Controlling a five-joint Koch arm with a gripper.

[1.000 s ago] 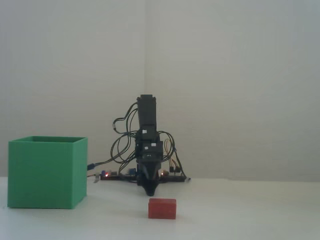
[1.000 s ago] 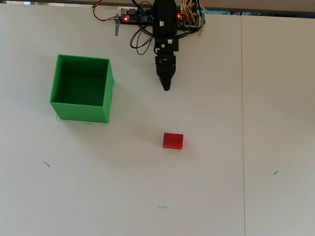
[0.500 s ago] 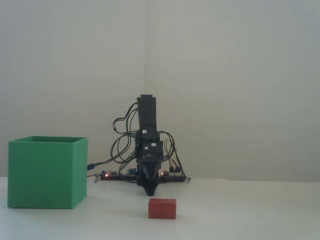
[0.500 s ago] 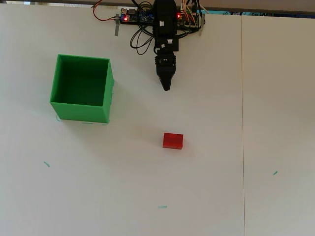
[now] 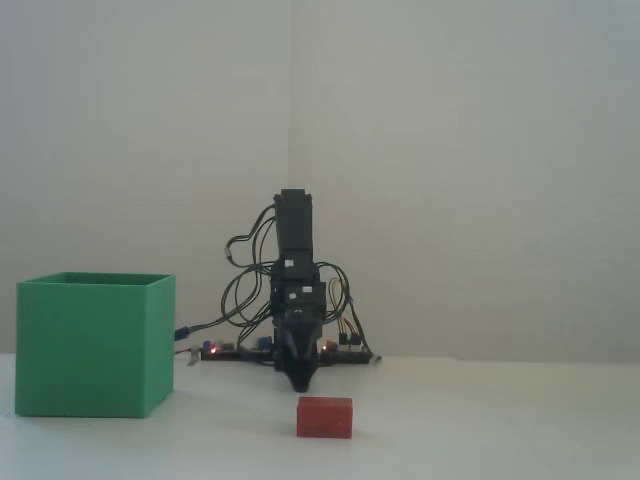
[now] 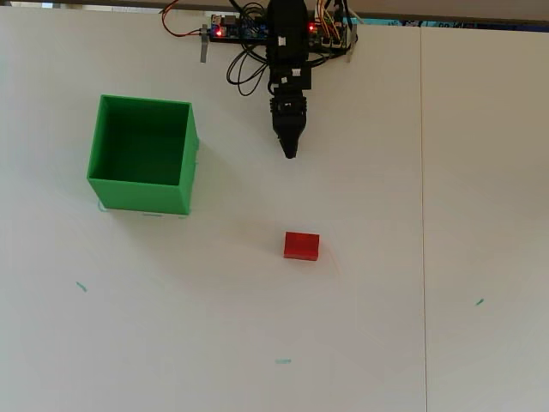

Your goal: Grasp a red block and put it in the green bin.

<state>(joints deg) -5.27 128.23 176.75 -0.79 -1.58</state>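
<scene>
The gripper (image 6: pixel 290 153), jaws together and empty, points down well apart from the red block (image 6: pixel 302 245) and green bin (image 6: pixel 141 196).

The arm (image 6: pixel 287 51) is folded close over its base, upper link upright in the fixed view. In the overhead view the gripper (image 6: pixel 290 153) points toward 6 o'clock — fingers drawn together into one dark tip, hanging just above the bench (image 5: pixel 298 385), holding nothing.

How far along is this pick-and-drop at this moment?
Nothing looks done yet. The red block lies on the table, apart from the gripper, which holds nothing near the arm's base. The green bin looks empty. Reaching, grasping, carrying and dropping are all left.
</scene>
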